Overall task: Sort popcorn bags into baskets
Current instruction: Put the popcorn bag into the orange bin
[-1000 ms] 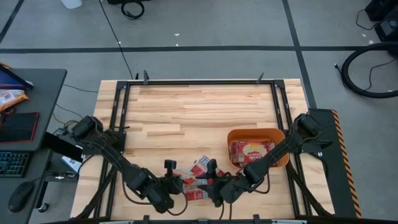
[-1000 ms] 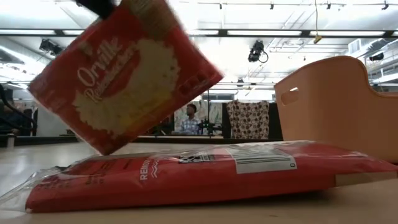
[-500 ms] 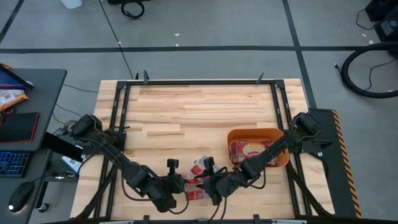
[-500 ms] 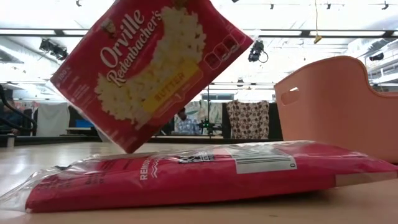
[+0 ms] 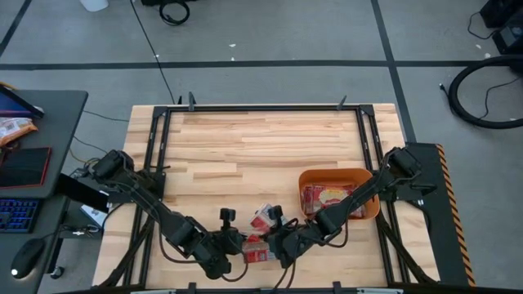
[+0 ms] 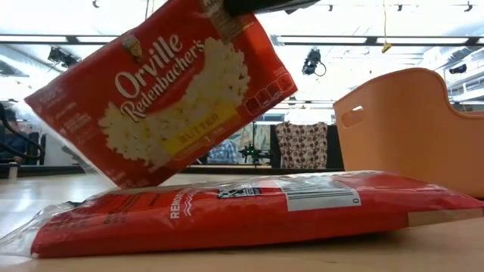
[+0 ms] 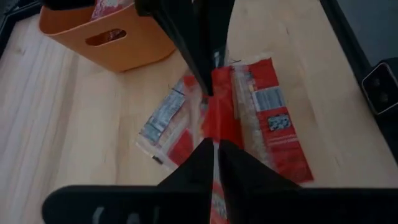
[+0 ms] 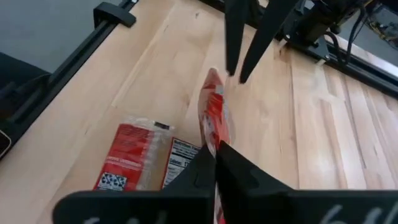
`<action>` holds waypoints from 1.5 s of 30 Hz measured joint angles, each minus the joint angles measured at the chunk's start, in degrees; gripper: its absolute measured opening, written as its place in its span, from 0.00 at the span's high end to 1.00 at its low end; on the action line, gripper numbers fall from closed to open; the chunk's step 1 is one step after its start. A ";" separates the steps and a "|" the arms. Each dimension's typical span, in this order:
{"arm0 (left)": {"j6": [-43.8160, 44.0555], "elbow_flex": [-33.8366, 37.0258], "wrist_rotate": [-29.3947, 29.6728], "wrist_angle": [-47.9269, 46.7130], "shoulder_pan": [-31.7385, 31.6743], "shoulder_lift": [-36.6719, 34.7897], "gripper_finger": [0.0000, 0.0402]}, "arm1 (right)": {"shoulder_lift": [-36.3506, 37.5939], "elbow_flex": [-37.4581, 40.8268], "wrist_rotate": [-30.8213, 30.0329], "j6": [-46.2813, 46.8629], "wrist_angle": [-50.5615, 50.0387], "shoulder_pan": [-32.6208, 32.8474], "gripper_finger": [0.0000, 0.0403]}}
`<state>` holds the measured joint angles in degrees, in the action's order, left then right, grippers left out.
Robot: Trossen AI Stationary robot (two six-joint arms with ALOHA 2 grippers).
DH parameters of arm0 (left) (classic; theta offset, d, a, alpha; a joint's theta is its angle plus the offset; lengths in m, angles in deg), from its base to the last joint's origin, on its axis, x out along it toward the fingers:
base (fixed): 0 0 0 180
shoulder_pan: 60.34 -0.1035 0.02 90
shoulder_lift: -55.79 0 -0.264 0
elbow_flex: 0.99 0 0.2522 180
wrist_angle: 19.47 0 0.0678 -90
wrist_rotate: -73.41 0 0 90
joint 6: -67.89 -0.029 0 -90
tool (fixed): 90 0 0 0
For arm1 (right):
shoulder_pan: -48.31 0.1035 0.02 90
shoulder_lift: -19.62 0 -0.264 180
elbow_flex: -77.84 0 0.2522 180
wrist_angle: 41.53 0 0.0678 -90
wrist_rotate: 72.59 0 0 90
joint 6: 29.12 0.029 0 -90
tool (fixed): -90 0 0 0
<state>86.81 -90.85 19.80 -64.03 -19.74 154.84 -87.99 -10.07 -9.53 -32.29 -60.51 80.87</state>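
Near the front edge of the wooden table (image 5: pixel 261 139), the two dark arms meet over a small heap of red popcorn bags (image 5: pixel 260 237). The right gripper (image 8: pixel 215 148) has its two fingers pressed together on the edge of one popcorn bag, the lifted bag (image 6: pixel 162 94), and holds it up in the air above the table. In the low view this bag hangs tilted, with its picture of popcorn facing the camera. The left gripper (image 7: pixel 215 144) is just beside the same bag, and its fingers (image 7: pixel 198 163) are slightly open, no longer gripping the bag. In both wrist views the lifted bag looks very thin, because it is seen from its edge.

Under the lifted bag, more bags lie flat on the wood. One flat bag (image 6: pixel 249 215) lies closest in the low view, with a white label patch on top. In the left wrist view, two flat bags (image 7: pixel 273 115) lie side by side below the gripper, both with label patches showing.

The orange basket (image 5: pixel 369 208) sits to the right of the heap, near the right arm. It is apart from the lifted bag. Some bags in the basket (image 5: pixel 325 196) already lie inside it. A small handle slot shows in its side wall.
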 joint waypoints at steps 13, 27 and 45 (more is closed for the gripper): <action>4.49 -0.59 3.56 -5.74 2.43 -7.24 0.77 | 17.75 0.00 -5.92 14.49 -12.38 1.86 0.99; 4.90 -0.59 3.89 -8.82 3.67 -7.28 0.67 | 37.15 0.00 -1.93 31.93 -30.89 3.36 0.99; 7.45 -0.59 3.87 -8.47 3.61 -7.21 0.67 | 45.58 0.08 4.48 67.51 -66.55 7.83 0.99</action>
<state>94.26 -91.44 23.66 -72.50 -16.13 147.62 -42.42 -9.98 -5.05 35.22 -127.06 88.70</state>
